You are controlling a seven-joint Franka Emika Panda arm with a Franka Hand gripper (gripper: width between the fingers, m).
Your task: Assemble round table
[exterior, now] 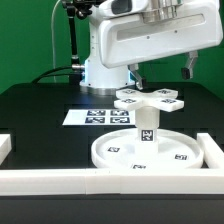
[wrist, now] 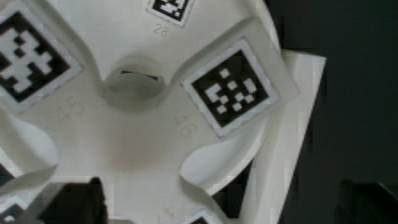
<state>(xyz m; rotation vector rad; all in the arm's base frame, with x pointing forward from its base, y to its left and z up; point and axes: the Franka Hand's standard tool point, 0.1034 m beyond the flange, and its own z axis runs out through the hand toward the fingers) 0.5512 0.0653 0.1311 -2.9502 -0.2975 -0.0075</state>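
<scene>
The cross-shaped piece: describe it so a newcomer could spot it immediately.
Start at the large white rimmed round plastic disc by the white border wall. A short white cylindrical post stands on it, topped by the white cross-shaped plastic piece. Only it has four tagged arms.

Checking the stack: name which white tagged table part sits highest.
The white cross-shaped plastic piece tops the short cylindrical post, which stands on the large rimmed round disc below.

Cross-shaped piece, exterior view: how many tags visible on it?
4, one on each arm of the cross-shaped piece, which sits atop the post: front-left, front-right, back-left and back-right arms. Undersides hidden.
</scene>
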